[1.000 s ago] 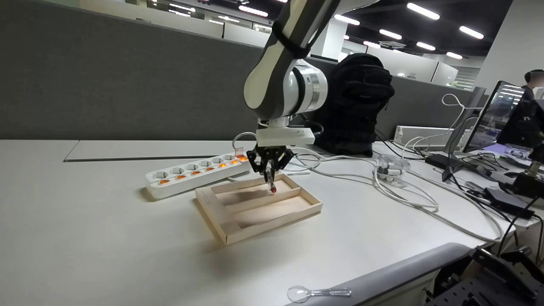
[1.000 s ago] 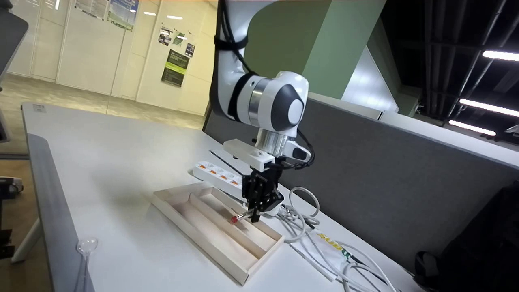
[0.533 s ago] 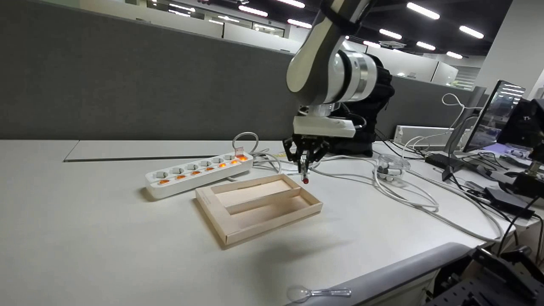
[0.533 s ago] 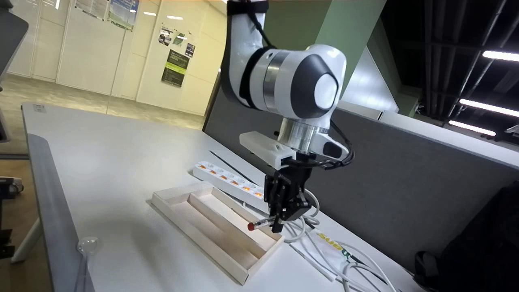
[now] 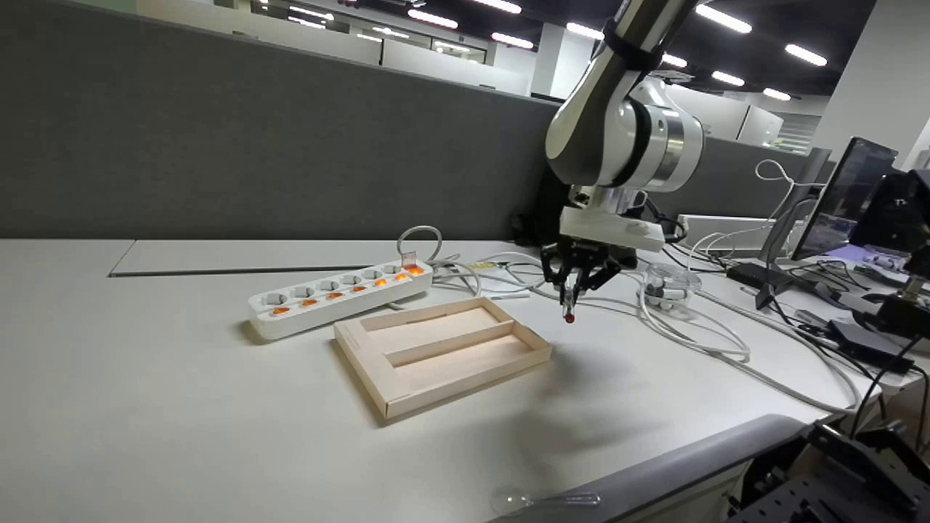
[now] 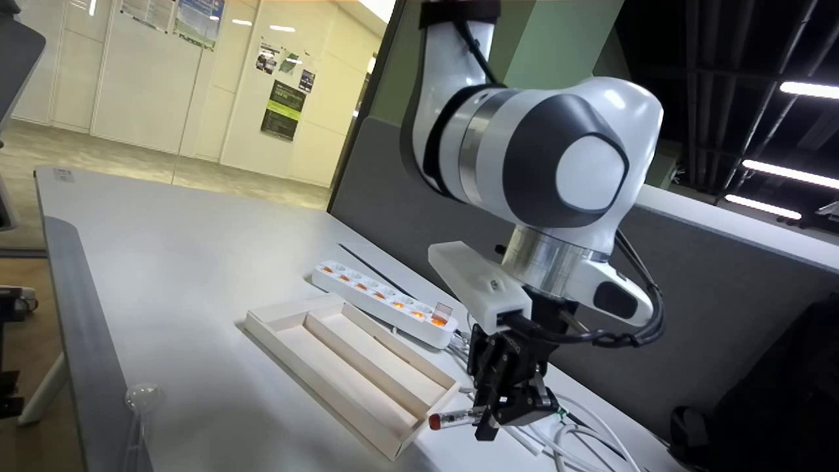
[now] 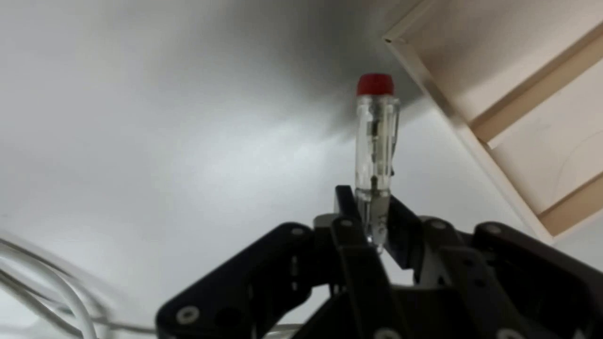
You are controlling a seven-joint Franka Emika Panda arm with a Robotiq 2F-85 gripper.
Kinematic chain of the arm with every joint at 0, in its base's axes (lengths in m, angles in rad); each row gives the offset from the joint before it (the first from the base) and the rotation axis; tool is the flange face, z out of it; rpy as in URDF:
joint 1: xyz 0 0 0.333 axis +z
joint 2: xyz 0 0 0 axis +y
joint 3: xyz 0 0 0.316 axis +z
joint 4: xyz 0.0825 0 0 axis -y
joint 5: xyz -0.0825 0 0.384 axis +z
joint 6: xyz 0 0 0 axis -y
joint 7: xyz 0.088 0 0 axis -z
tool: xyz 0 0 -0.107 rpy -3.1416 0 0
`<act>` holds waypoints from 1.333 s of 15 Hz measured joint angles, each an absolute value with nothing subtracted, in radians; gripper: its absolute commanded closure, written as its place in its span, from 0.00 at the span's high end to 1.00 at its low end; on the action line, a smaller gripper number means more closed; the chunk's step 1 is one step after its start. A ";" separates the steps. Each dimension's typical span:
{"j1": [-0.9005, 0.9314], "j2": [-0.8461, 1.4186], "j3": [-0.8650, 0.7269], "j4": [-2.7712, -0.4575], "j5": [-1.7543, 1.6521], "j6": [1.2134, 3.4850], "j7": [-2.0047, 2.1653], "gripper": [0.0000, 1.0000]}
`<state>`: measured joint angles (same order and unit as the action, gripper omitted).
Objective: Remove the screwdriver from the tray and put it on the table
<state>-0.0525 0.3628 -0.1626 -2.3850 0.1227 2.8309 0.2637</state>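
Note:
The screwdriver, with a clear body and red end cap, shows in both exterior views (image 5: 569,311) (image 6: 455,418) and in the wrist view (image 7: 373,146). My gripper (image 7: 371,212) is shut on its clear body, red end pointing out; the shaft is hidden. In the exterior views the gripper (image 5: 569,290) (image 6: 485,418) hangs above the table (image 5: 218,428), just beyond the short end of the tray. The light-wood tray (image 5: 361,359) lies flat, with a divider between its compartments; its end rim (image 7: 464,129) is right of the screwdriver in the wrist view.
A white power strip (image 5: 338,299) lies behind the tray. White cables (image 5: 697,345) run across the table beside the gripper; some show in the wrist view (image 7: 52,282). A clear container (image 5: 670,285) stands among them. A clear spoon (image 5: 541,501) lies at the front edge. A grey partition (image 5: 254,145) stands behind.
My gripper has carried the screwdriver from above the tray, past its short end, to above the table. The tray has not moved.

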 measured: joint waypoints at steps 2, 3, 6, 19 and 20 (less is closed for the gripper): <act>-0.095 0.381 -0.139 -2.378 0.165 2.834 0.221 0.07; -0.112 0.393 -0.128 -2.371 0.183 2.834 0.205 0.07; -0.153 0.442 -0.093 -2.337 0.222 2.832 0.165 0.07; -0.182 0.588 -0.034 -2.149 0.253 2.736 0.114 1.00; -0.171 0.582 -0.034 -2.149 0.253 2.728 0.116 1.00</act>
